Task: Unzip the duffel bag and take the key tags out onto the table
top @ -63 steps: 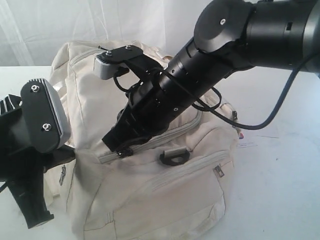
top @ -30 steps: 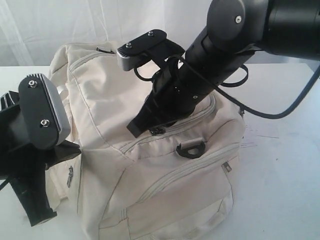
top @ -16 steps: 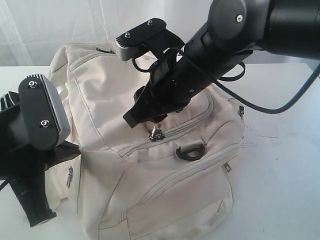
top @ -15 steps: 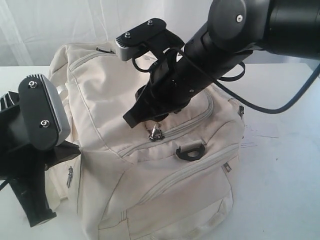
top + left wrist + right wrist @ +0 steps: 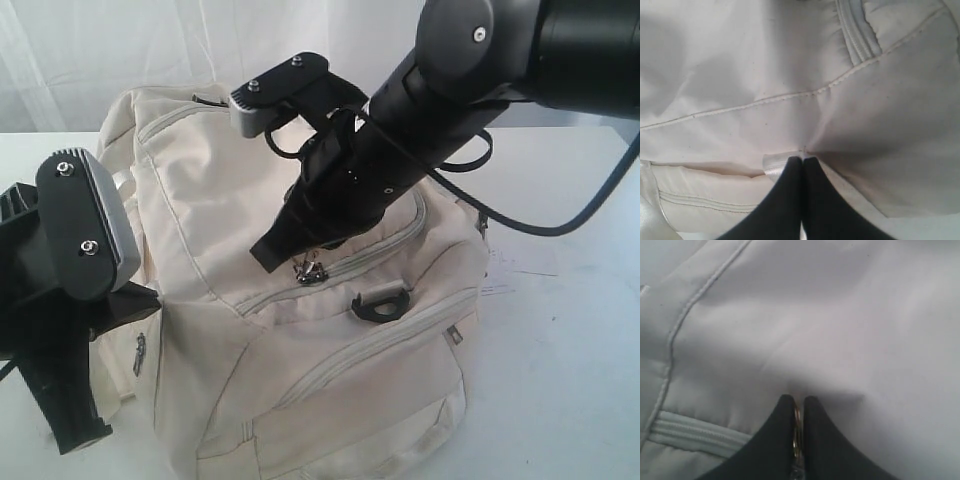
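Fold of cream-white fabric duffel bag (image 5: 330, 380) pinched at its near end by left fingers (image 5: 785, 200), pressed together. Right fingers (image 5: 775, 440) clamp small metal zipper pull (image 5: 310, 270) on top. The zipper's long axis runs near-left to far-right, so drag along it. Bag sits on white flat tabletop (image 5: 560, 380). Key tags unseen, probably inside.

The right gripper (image 5: 292, 258) slants down onto the top of the cream bag (image 5: 330, 390), its black fingers (image 5: 275, 248) drawn close together. A small metal zipper pull (image 5: 310, 270) hangs right at the fingertips, on the pale zipper line that runs off to either side of them. Just past the fingers, lower on the bag's side, lies a black strap ring (image 5: 380, 303). The left gripper (image 5: 140, 300) meets the bag's end, its fingers hidden. The bag rests on a white table (image 5: 560, 380).
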